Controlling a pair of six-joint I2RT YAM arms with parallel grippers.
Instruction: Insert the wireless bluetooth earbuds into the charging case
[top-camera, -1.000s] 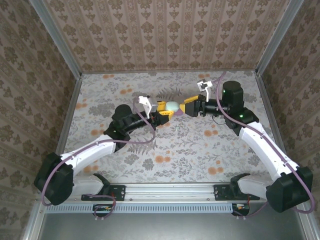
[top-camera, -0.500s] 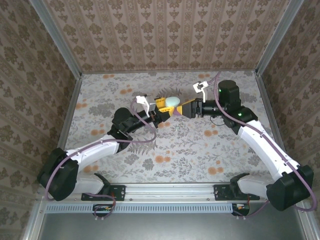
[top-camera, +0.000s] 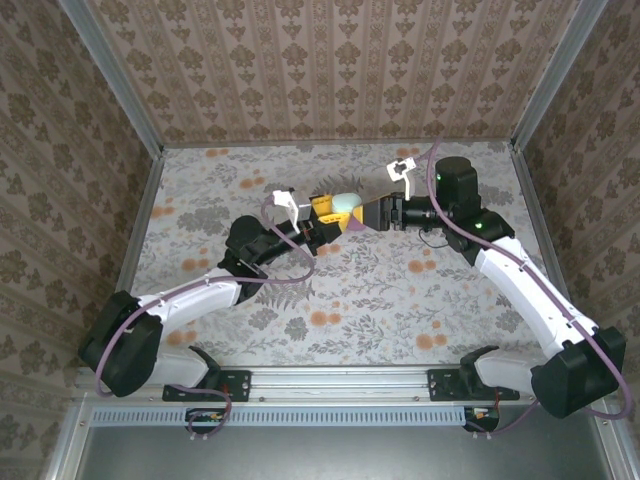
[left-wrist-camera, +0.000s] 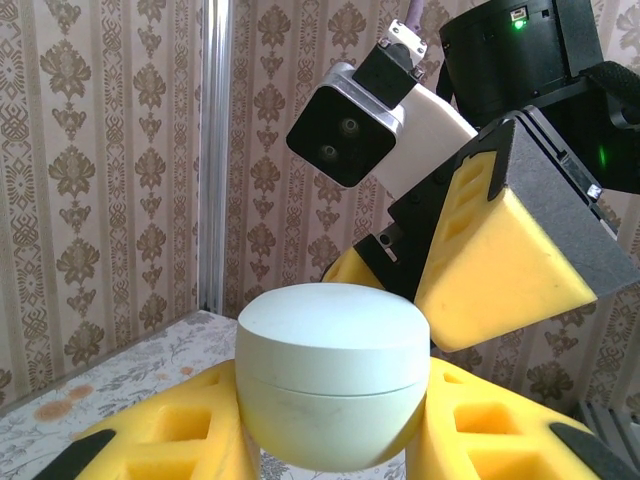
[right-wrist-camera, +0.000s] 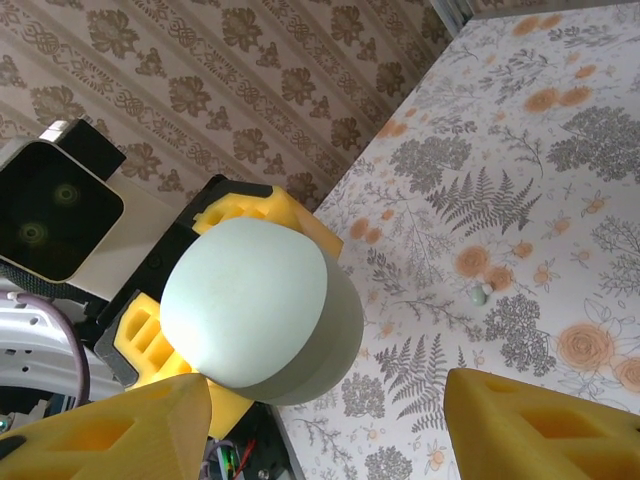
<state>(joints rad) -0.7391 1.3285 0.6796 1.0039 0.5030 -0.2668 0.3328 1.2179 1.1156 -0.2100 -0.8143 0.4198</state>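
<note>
Gripper status: the left gripper (top-camera: 333, 212) is clenched on the charging case (top-camera: 345, 203). We see its two yellow foam fingers (left-wrist-camera: 160, 440) pressed against the lower half of the case from either side. The right gripper (top-camera: 364, 215) is released. In the right wrist view its yellow fingers (right-wrist-camera: 545, 425) are spread wider than the case and grasp nothing.

We list the remaining items by size. The table (top-camera: 380, 300) carries a floral print and forms the floor of the walled enclosure. The left arm (top-camera: 190, 295) and the right arm (top-camera: 520, 285) reach inward over it and meet nose to nose above its far central part.

The charging case is held clear of the table, between the two grippers. It appears as a pale, rounded pebble with its lid shut and a thin seam around its middle. In the left wrist view, one finger of the right gripper sits just beside the lid's upper edge; we cannot tell whether it touches.

A tiny pale item (right-wrist-camera: 480, 292) lies on the table, well apart from the case. It is too small to identify.
</note>
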